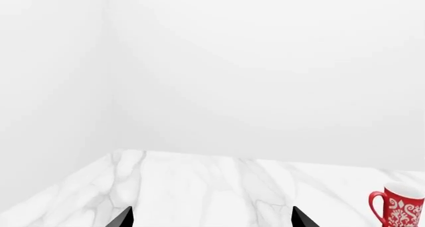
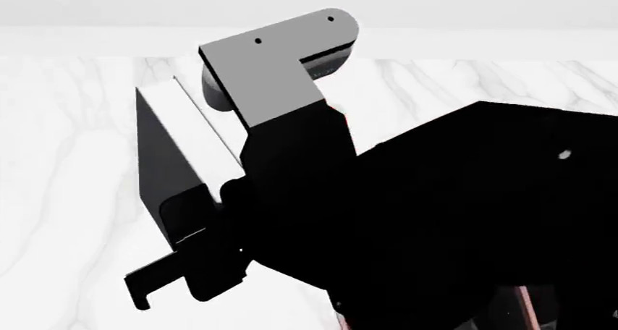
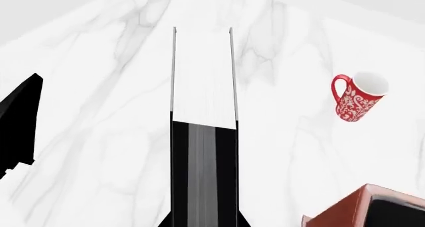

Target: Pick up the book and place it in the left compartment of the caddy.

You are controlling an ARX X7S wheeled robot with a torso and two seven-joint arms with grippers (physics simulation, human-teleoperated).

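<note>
My right gripper is shut on the book, a thick black hardcover with white page edges, and holds it above the marble table. In the head view the book shows left of my right arm, which hides much of the scene. One corner of the reddish-brown caddy with its black interior shows in the right wrist view, beside and below the book. Its compartments are partly in view. My left gripper is open and empty over the table, apart from the book.
A red-and-white patterned mug stands on the marble table, away from the caddy; it also shows in the left wrist view. A black gripper part sits left of the book. A white wall stands behind the table.
</note>
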